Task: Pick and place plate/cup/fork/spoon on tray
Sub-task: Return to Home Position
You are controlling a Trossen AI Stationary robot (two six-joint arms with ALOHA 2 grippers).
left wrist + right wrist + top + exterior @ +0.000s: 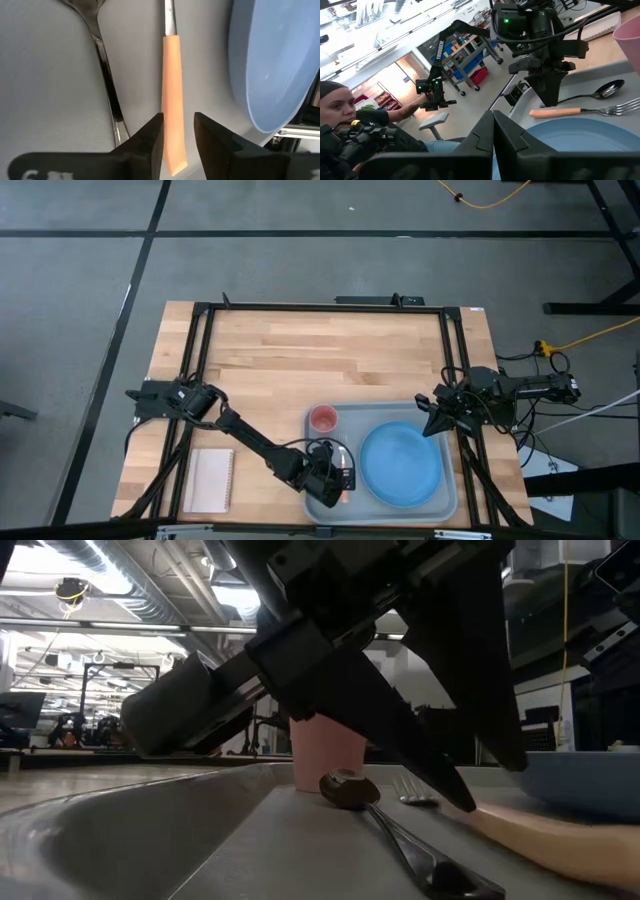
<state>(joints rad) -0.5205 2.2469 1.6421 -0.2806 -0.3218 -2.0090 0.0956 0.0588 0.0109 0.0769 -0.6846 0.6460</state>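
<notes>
The light-blue plate (402, 463), the pink-red cup (323, 418), the dark spoon (105, 65) and the orange-handled fork (172, 85) all rest on the grey-blue tray (450, 502). The fork lies flat between spoon and plate, and the cup stands upright at the tray's far left. My left gripper (178, 132) is open low over the tray's near left part. Its fingers stand on either side of the fork handle's free end (174, 155). My right gripper (493, 131) is shut and empty, above the tray's far right corner (432, 416).
A small white notepad (211, 480) lies on the wooden table left of the tray. The table's far half is bare wood (320, 350). A black frame (200, 380) runs along the table's sides. A person (340, 115) shows beyond the table in the right wrist view.
</notes>
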